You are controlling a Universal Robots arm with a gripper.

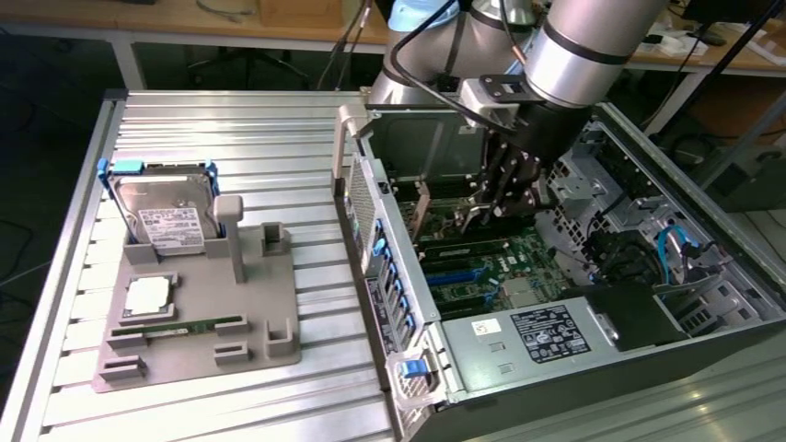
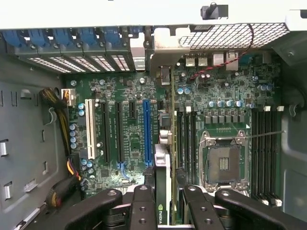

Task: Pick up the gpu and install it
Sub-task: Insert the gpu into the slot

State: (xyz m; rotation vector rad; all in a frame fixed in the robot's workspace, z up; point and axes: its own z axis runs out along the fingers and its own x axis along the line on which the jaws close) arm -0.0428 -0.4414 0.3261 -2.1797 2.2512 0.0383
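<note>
The gripper is clenched on the gpu, which stands edge-on between its fingers. The card sits just beside the motherboard's long blue slot. Whether it touches that slot cannot be told.

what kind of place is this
Probably a robotics lab bench for computer assembly: an open computer case lies on a ribbed metal table, a gripper holds a gpu over its motherboard, and a grey fixture holds a hard drive.
</note>
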